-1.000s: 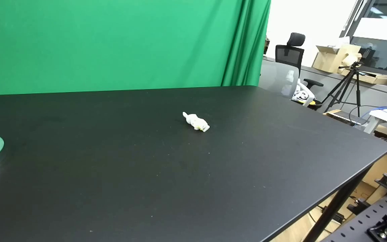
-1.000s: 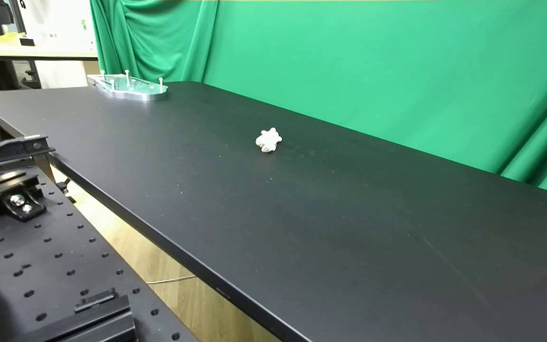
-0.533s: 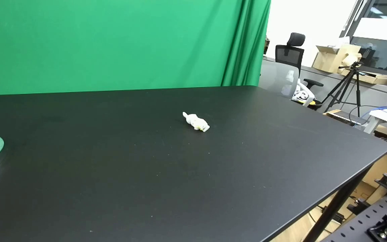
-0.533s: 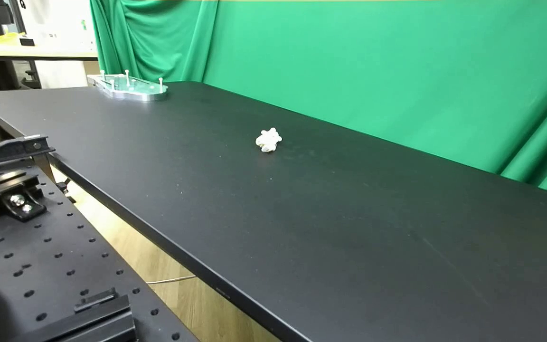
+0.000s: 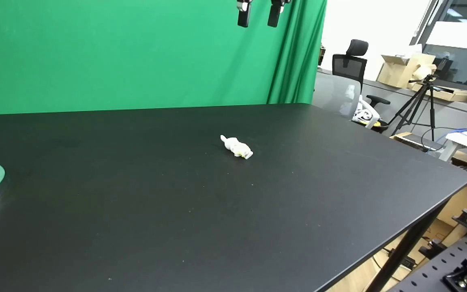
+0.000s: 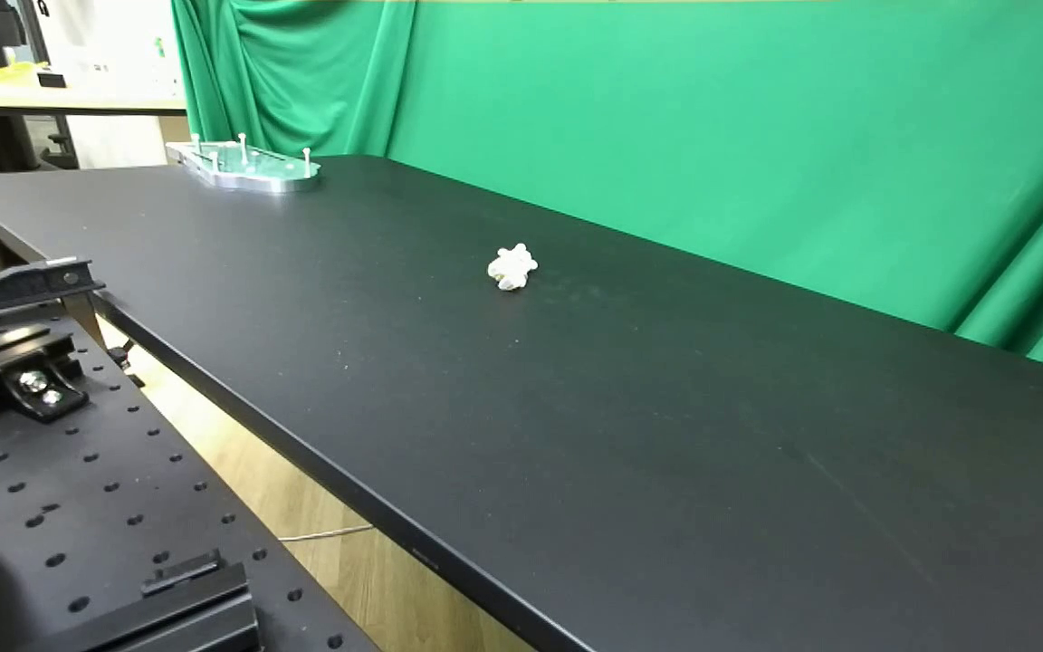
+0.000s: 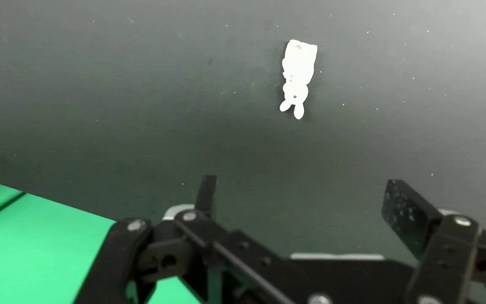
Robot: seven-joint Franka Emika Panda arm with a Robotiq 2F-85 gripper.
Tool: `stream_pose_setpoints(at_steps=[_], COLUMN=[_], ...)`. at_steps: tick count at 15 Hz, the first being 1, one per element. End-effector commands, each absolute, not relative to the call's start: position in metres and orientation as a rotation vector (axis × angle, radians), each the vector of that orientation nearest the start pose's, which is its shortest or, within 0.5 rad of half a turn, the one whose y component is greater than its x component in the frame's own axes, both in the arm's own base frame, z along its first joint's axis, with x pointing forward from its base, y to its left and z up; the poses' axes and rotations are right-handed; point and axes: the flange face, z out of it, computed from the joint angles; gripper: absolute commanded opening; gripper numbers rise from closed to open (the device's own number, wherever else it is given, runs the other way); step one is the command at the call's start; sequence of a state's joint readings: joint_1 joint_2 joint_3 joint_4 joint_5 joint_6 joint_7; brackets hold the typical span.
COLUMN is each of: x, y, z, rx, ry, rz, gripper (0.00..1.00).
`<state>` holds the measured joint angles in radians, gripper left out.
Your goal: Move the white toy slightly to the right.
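And here the hand [image 5: 258, 23] is brought into sight, newly shown at the top of an exterior view, high over the desk [image 5: 322, 182]! Its fingers [image 7: 408, 215] are spread wide, and nothing is held between them. Below it and ahead, well apart, the white toy [image 7: 299, 69] is left unmoved; in the wrist view its ears are pointed back toward the hand, in line with the gap. So the approach is judged barely begun, with the shift to the right not yet made. Behind the hand, past one finger, the desk's edge is backed by the green curtain [image 7: 36, 253]. Either side of the toy, ample room is offered for a short move; farther out, a rimmed plate [image 6: 250, 172] is set well apart.
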<state>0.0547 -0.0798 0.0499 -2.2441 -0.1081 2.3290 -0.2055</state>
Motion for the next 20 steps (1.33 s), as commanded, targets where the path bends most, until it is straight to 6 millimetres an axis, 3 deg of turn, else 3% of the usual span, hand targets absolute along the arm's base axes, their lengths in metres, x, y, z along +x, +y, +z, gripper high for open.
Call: stream_pose_setpoints(at_steps=[1, 5, 14, 20], x=[0.526, 0.528, 0.538, 0.548], y=[0.055, 0.057, 0.055, 0.058], z=[0.412, 0.404, 0.297, 0.241], rx=[-3.169, -3.161, -3.118, -3.108], ry=[-0.624, -0.652, -0.639, -0.644], rz=[-0.258, -0.246, -0.078, -0.053], gripper=[1.00, 1.00, 1.00, 1.00])
